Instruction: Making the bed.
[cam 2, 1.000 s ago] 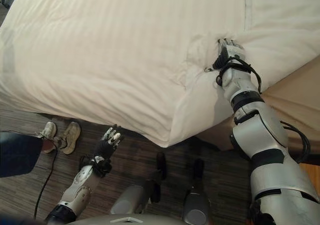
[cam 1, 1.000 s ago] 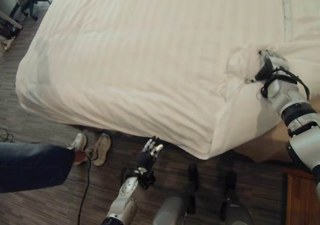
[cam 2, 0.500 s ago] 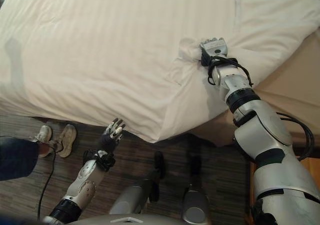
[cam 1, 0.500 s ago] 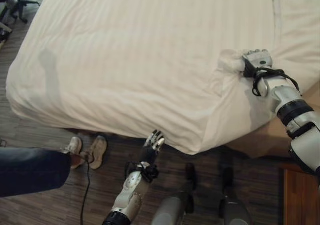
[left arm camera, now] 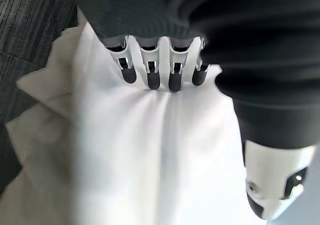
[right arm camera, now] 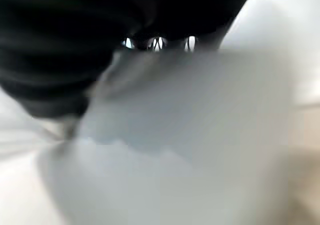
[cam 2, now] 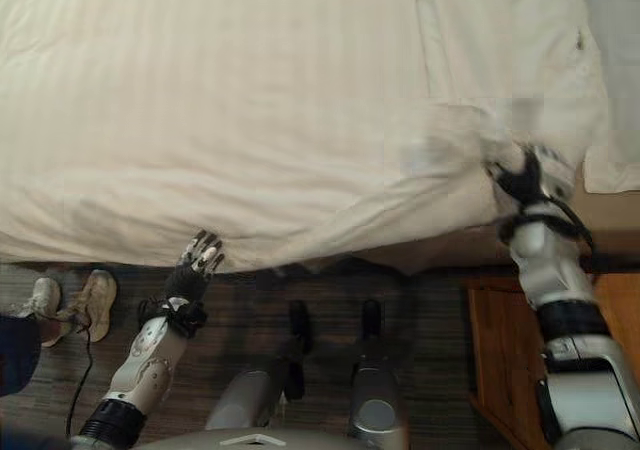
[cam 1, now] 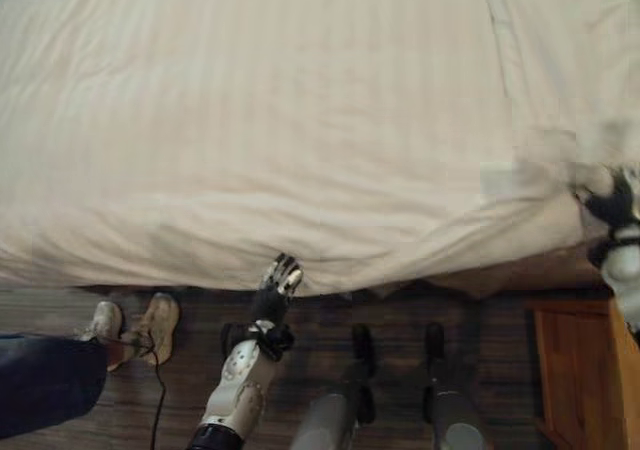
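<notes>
A big bed takes up most of the view from the head. A white striped duvet (cam 1: 260, 120) covers it and hangs over the near edge toward the dark floor (cam 2: 300, 390). On the right side the duvet is bunched up in a lump.

The right hand (cam 2: 530, 175) is at that lump, at the right edge of the bed. Cloth is right against it, and its fingers, blurred and mostly hidden, grip it.

The left hand (cam 1: 277, 282) is low down at the hanging edge of the duvet. In its wrist view its fingers (left arm camera: 150, 75) are straight and side by side, with the dark tips touching the white cloth.

A wooden bedside table (cam 2: 500, 350) stands by the right arm. A pair of light shoes (cam 1: 135, 325) and a person's dark trouser leg (cam 1: 40, 380) are on the floor at the left.
</notes>
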{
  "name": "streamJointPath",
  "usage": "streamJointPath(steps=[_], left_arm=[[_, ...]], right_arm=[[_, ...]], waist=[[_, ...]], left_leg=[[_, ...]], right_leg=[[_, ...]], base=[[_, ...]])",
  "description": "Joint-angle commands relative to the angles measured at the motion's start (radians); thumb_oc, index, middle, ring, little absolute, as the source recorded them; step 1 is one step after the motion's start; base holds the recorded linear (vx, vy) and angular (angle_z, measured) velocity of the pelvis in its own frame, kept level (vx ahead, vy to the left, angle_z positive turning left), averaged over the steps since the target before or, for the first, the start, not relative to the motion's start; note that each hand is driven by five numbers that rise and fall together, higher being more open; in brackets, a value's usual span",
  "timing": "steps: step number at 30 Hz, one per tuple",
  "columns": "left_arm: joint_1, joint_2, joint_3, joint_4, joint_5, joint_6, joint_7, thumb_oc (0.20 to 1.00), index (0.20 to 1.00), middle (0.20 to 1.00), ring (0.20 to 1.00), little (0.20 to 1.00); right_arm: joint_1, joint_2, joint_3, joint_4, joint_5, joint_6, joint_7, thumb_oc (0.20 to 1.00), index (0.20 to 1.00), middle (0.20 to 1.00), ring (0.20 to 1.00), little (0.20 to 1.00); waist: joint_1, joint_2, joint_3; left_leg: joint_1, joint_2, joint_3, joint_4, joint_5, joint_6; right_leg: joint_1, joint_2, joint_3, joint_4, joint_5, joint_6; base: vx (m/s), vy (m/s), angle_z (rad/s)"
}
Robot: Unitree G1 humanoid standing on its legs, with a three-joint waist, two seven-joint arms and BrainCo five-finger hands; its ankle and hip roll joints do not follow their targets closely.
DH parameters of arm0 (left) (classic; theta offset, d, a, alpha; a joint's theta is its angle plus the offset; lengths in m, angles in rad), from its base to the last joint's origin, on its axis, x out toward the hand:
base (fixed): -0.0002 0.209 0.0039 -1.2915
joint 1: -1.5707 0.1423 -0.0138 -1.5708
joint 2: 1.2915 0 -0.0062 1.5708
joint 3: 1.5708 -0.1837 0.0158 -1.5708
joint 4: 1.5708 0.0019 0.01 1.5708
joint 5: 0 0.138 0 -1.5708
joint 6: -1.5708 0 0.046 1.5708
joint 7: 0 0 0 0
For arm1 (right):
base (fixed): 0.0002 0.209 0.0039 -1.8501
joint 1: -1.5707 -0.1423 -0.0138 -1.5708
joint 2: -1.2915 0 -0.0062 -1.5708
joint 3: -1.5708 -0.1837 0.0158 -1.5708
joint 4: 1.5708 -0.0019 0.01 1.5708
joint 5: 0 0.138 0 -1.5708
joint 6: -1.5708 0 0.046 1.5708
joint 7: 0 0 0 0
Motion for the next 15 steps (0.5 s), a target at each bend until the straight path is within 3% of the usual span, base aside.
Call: streamJointPath(steps=[1, 5, 6, 7, 15], left_arm=[[0.018, -0.036, -0.013, -0.023, 0.016, -0.014, -0.041, 1.000, 1.000, 1.000, 1.000, 1.000], [0.025, -0.029, -0.023, -0.019, 0.006, -0.009, -0.057, 1.000, 1.000, 1.000, 1.000, 1.000], [0.022, -0.027, -0.025, -0.021, 0.006, -0.009, -0.059, 1.000, 1.000, 1.000, 1.000, 1.000], [0.022, -0.027, -0.026, -0.022, 0.006, -0.012, -0.059, 1.000, 1.000, 1.000, 1.000, 1.000], [-0.005, -0.034, -0.029, -0.005, 0.023, -0.021, -0.055, 1.000, 1.000, 1.000, 1.000, 1.000]], right_arm=[[0.045, -0.069, -0.033, 0.235, 0.163, 0.052, -0.028, 0.200, 0.200, 0.200, 0.200, 0.200], [0.073, -0.014, -0.012, 0.444, 0.236, 0.047, 0.035, 0.200, 0.200, 0.200, 0.200, 0.200], [0.074, 0.001, 0.001, 0.478, 0.244, 0.045, 0.054, 0.442, 0.442, 0.442, 0.442, 0.442], [0.081, 0.018, 0.008, 0.493, 0.253, 0.045, 0.073, 1.000, 1.000, 1.000, 1.000, 1.000], [0.122, 0.090, 0.036, 0.572, 0.279, 0.046, 0.131, 1.000, 1.000, 1.000, 1.000, 1.000]], waist=[[-0.024, 0.012, -0.064], [-0.025, 0.018, -0.070], [-0.025, 0.020, -0.070], [-0.027, 0.021, -0.072], [-0.034, 0.018, -0.082]], left_leg=[[0.045, 0.017, -0.037, 0.006, -0.046, -0.060], [0.054, 0.017, -0.035, 0.006, -0.046, -0.061], [0.057, 0.016, -0.035, 0.006, -0.046, -0.061], [0.059, 0.016, -0.035, 0.006, -0.046, -0.062], [0.072, 0.016, -0.035, 0.006, -0.047, -0.063]], right_leg=[[-0.045, -0.005, 0.080, 0.013, 0.005, 0.041], [-0.038, -0.002, 0.083, 0.013, 0.004, 0.041], [-0.036, -0.002, 0.086, 0.013, 0.004, 0.040], [-0.035, -0.001, 0.087, 0.013, 0.003, 0.040], [-0.019, 0.005, 0.087, 0.013, 0.001, 0.038]], base=[[0.00, -0.009, -0.17], [0.00, -0.010, -0.05], [0.00, -0.018, 0.04], [0.00, 0.000, 0.00], [0.00, -0.009, 0.03]])
